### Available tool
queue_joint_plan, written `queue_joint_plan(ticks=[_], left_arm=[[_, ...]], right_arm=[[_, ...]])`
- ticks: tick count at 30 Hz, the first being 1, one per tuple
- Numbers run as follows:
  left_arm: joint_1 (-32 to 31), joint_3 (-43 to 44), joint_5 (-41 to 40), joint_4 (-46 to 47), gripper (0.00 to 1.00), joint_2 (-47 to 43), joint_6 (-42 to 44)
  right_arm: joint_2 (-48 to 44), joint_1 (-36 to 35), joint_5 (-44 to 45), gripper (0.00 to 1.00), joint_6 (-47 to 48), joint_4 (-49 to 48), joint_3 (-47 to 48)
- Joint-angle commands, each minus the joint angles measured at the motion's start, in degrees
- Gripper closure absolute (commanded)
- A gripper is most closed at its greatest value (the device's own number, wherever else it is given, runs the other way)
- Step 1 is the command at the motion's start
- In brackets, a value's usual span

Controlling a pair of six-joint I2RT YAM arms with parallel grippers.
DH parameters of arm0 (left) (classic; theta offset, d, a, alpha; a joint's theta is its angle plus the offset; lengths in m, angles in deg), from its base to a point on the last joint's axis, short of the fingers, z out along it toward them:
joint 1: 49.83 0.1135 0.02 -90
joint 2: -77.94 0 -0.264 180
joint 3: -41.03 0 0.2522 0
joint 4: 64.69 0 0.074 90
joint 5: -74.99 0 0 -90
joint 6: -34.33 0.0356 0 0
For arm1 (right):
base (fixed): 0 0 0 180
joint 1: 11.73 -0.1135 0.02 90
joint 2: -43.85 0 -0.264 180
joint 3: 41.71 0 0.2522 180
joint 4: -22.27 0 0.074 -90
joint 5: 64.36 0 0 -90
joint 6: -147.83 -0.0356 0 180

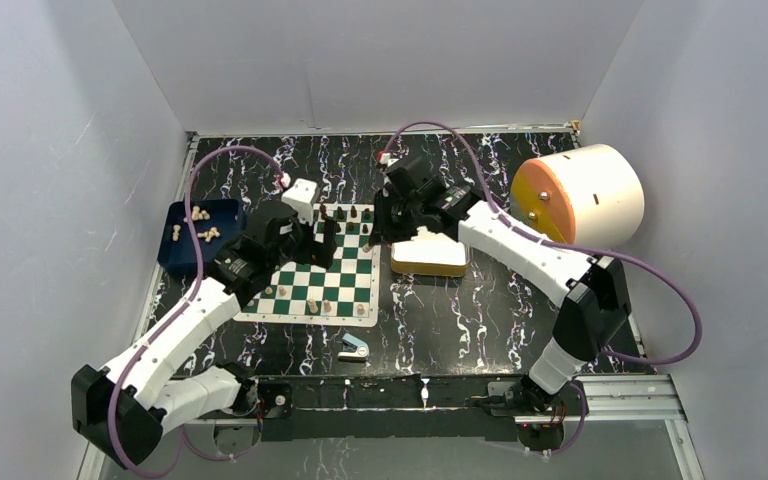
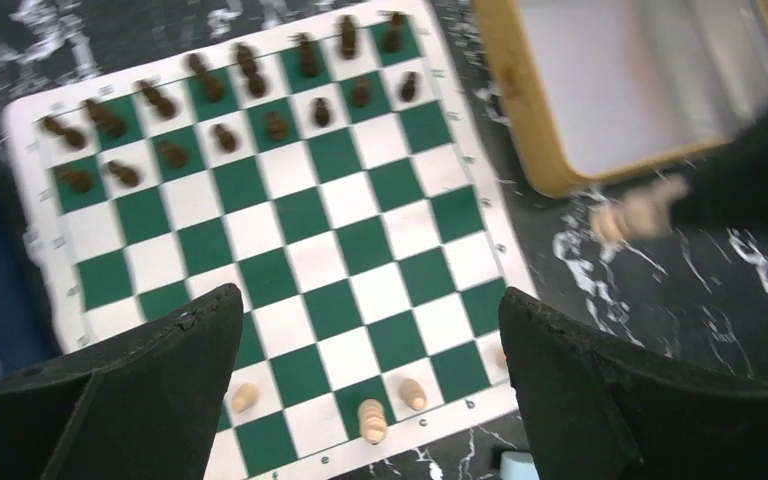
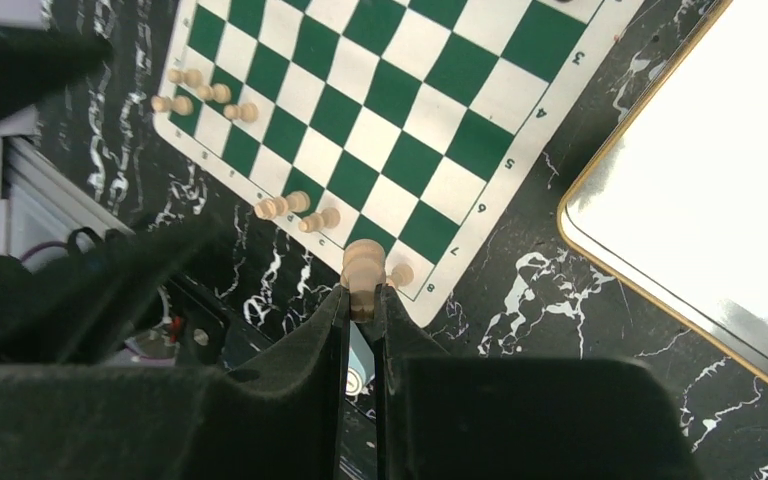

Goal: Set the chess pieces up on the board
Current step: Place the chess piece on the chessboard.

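- Gripping a pale piece, the right jaws are closed on it over the counter, between board and tin.
- Dark pieces line the board's far rows; few pale ones stand along its near edge.
- Best set it upright on a free near square (clear of neighbours).
- Left jaws hang open and empty above the board.
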Motion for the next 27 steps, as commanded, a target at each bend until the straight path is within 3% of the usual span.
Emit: queue_joint_plan(ticks=[1, 9, 16, 23, 27], left_arm=[[1.70, 6.33, -17.21, -8.63, 0.04, 3.31, -6.97], [18.66, 8.74, -14.66, -15.15, 0.04, 5.37, -18.49], [25.45, 11.05, -25.72, -25.22, 0.03, 7.67, -23.39], [31.19, 10.65, -25.48, -26.73, 0.04, 6.29, -25.00], [34.24, 10.20, -19.45, -25.99, 0.05, 7.70, -24.42]], right_arm=[[1.72, -4.31, 6.21, 1.00, 1.75, 2.27, 4.04], [6.24, -10.54, 9.38, 0.99, 0.40, 2.81, 4.57], [12.00, -14.14, 10.66, 0.98, -0.02, 3.81, 6.57], [17.84, -17.43, 14.47, 0.96, 0.20, 6.07, 10.62], [20.94, -18.06, 14.71, 0.96, 0.51, 7.58, 12.45]])
